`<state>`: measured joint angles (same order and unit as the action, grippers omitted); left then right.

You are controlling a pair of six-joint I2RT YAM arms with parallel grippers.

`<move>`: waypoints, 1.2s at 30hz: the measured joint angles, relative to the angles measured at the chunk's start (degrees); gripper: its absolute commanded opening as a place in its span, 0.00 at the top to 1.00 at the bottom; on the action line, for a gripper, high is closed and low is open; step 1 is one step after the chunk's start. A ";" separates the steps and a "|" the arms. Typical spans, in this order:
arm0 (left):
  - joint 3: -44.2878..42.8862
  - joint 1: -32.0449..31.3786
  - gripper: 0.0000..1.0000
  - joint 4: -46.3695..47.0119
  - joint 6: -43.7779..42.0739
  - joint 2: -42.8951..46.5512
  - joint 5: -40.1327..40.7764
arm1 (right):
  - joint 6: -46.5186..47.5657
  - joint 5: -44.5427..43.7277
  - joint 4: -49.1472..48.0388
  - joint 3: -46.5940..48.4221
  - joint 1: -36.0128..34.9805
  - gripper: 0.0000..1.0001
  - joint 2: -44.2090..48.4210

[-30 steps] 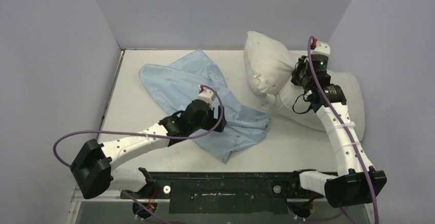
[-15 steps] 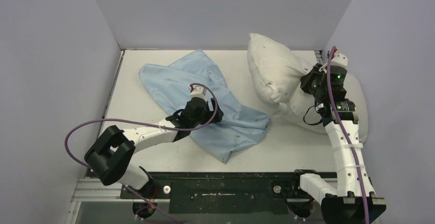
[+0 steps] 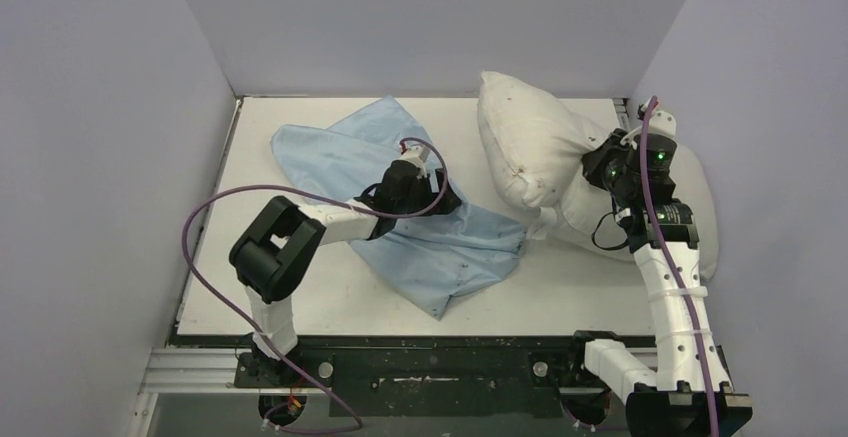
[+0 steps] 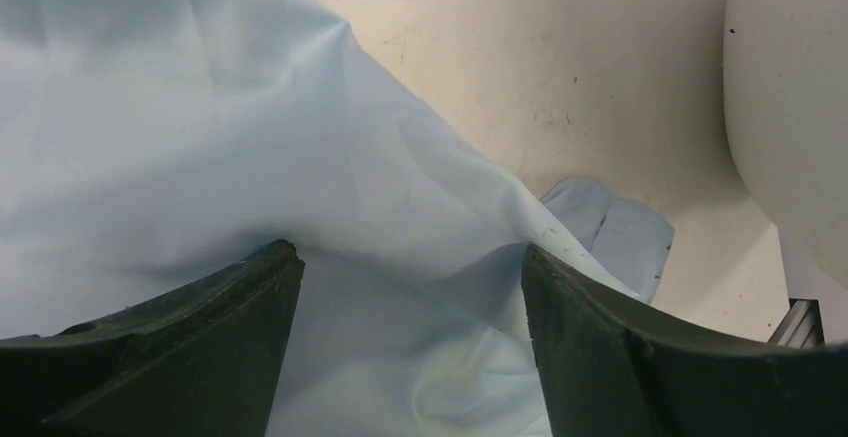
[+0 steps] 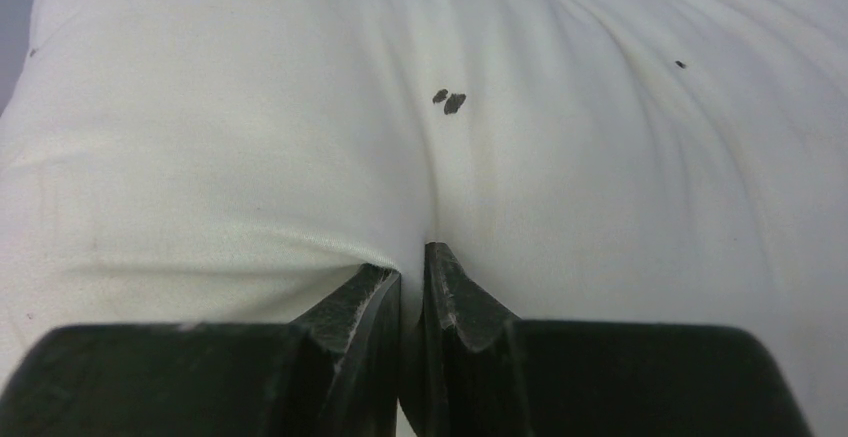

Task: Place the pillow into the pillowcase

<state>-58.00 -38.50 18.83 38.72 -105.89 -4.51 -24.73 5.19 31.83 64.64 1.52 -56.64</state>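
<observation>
The light-blue pillowcase (image 3: 340, 157) lies wrinkled and flat across the middle of the table; up close its cloth (image 4: 250, 147) fills most of the left wrist view. My left gripper (image 3: 445, 200) is low over its middle, open, both fingers straddling a raised fold (image 4: 410, 257) without pinching it. The plump off-white pillow (image 3: 530, 147) is propped up at the back right, its lower part draped toward the right wall. My right gripper (image 3: 596, 169) is shut on a pinch of the pillow's fabric (image 5: 412, 257), and the pillow (image 5: 420, 107) bulges on both sides of the fingers.
Purple-grey walls close in the white table (image 3: 250, 287) on the left, back and right. The black mounting rail (image 3: 430, 362) runs along the near edge. A purple cable (image 3: 195, 257) loops out from the left arm over the table's left side.
My left arm has folded its elbow in and the open gripper has slid right and farther back over the pillowcase. My right gripper has barely moved the pillow's gripped part.
</observation>
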 measured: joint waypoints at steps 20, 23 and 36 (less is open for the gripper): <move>-21.99 23.04 1.00 1.18 1.73 -12.52 -8.46 | 2.89 3.32 6.12 -0.76 -3.87 1.00 1.09; -27.58 24.70 0.81 -1.16 -0.13 -15.28 -9.33 | 3.26 3.41 8.48 -1.95 -6.47 1.00 1.40; -31.76 24.11 0.41 -17.35 -6.10 -14.75 -3.80 | 1.44 -1.64 14.53 -5.35 -10.69 1.00 4.17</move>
<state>-89.76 -14.39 1.48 32.62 -120.64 -8.32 -23.29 3.55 46.37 59.29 -9.17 -52.47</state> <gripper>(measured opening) 0.621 0.096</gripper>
